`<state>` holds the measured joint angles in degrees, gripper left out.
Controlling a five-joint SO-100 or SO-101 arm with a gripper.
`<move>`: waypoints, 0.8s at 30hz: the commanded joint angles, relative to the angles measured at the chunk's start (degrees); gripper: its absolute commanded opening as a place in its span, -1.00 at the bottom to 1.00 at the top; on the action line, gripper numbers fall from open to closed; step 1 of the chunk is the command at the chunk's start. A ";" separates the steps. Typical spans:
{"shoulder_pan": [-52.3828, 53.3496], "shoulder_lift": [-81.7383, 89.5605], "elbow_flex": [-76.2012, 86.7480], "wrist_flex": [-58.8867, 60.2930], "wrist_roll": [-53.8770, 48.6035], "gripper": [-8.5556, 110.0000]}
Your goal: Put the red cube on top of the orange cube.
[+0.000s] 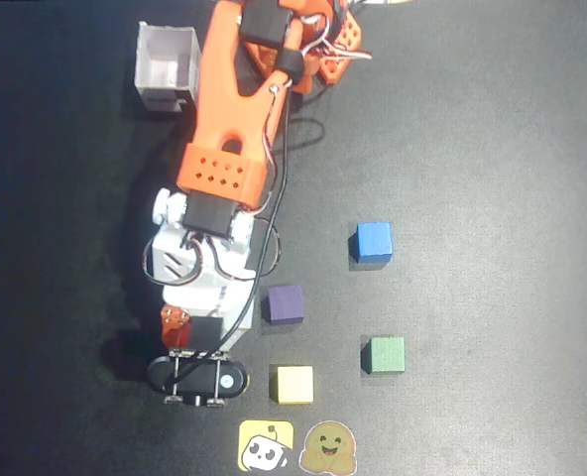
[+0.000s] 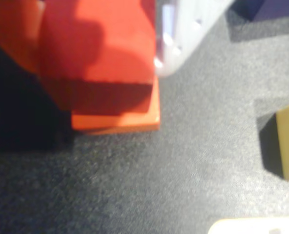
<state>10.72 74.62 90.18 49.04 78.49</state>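
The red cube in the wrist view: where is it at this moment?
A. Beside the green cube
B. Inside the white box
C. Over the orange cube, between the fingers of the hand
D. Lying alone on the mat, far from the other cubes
C: in the wrist view the red cube sits between the fingers of the hand, directly above the orange cube, whose edge shows beneath it.
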 commanded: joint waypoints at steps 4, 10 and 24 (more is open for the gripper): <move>-0.53 -0.09 -2.64 -0.88 0.79 -0.69; -0.53 -0.79 -2.37 -0.88 1.58 -0.61; -0.53 -2.02 -3.34 -1.23 2.02 -0.49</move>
<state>10.72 71.98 89.47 48.60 80.07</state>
